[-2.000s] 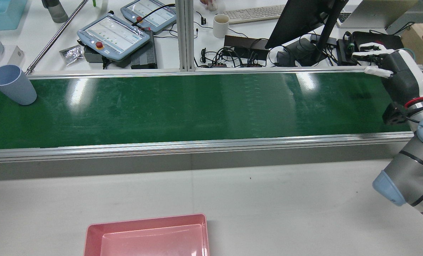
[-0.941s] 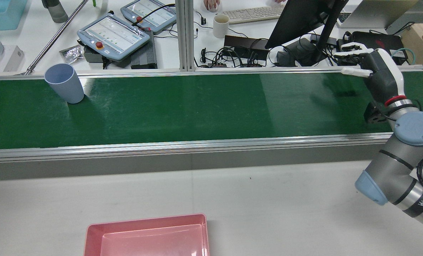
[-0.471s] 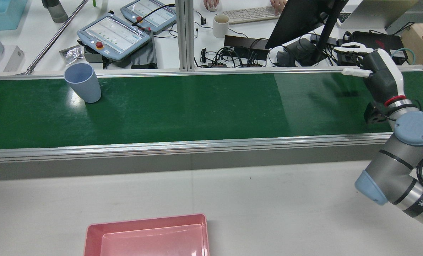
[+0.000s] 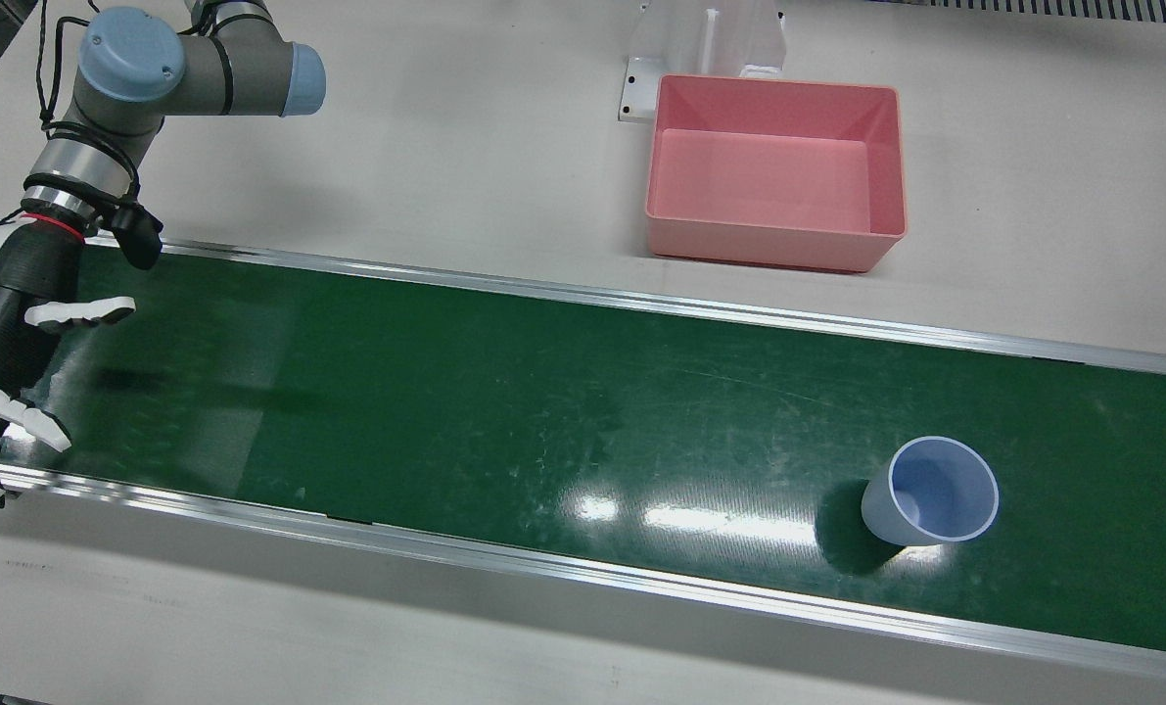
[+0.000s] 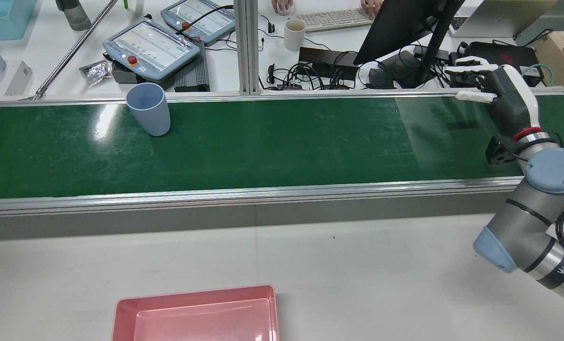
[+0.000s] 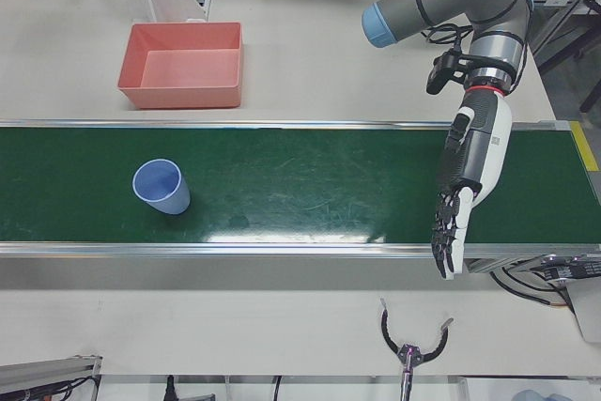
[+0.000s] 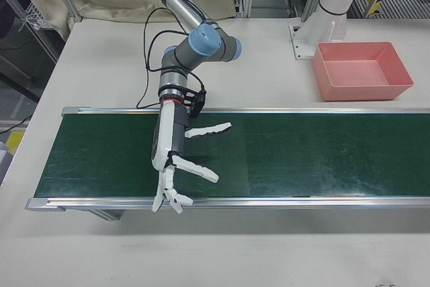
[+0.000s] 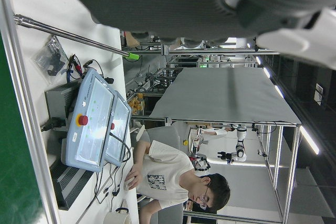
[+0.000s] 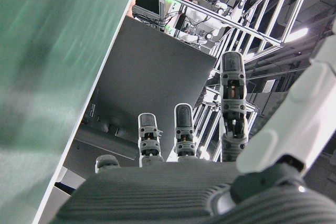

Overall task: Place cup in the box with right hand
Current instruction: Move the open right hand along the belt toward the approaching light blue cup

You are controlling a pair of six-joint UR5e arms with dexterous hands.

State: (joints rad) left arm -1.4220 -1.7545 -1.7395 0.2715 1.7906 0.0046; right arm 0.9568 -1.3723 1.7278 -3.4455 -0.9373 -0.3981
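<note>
**State of the hand.** The right hand (image 5: pixel 497 90), black-palmed with white fingers, hangs open over the belt's far rail. Its fingers are spread and point to 9 o'clock in the rear view, and it holds nothing. It has kept this station for the last second.

**Change.** The pale blue tapered plastic cup (image 5: pixel 149 113) has ridden the glossy green conveyor belt (image 5: pixel 282 151) from the far left end toward the hand. It stands upright, mouth up, near the far rail, at 9 o'clock from the hand and well apart. Judgement: the hand is waiting and the grasp has not begun. The smooth, thin-walled cup may tip if struck.

**Surroundings.** The pink rectangular plastic box (image 4: pixel 769 250), open-topped and empty, sits on the matt white table at the cup's 6 o'clock. The left hand (image 6: pixel 467 180) hangs open, idle.
</note>
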